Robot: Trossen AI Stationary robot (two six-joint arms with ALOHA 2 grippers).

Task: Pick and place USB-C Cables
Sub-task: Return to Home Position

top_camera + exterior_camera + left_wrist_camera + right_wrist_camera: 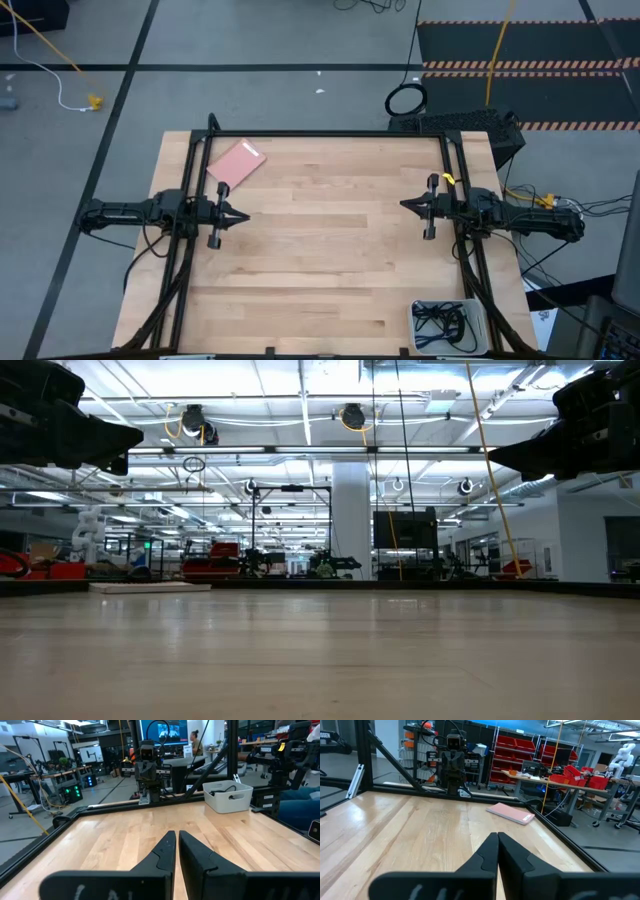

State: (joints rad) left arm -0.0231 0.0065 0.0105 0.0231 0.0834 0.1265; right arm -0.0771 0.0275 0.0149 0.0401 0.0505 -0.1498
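The USB-C cables [441,322] lie as dark looped bundles inside a white bin [478,312] at the table's near right corner; the left wrist view shows a black cable [223,789] poking over the bin [227,800] rim. I cannot tell their colours apart. My left gripper [243,216] hovers above the table's left side, shut and empty, also seen in its wrist view [176,837]. My right gripper [405,204] hovers above the right side, shut and empty, with its fingertips [497,837] together. Both point toward the table's middle.
A pink flat pad [236,163] lies near the far left corner, also in the right wrist view [511,813]. A black frame rail [320,133] edges the table. The wooden top [320,250] between the arms is bare. A person sits beyond the table in the left wrist view.
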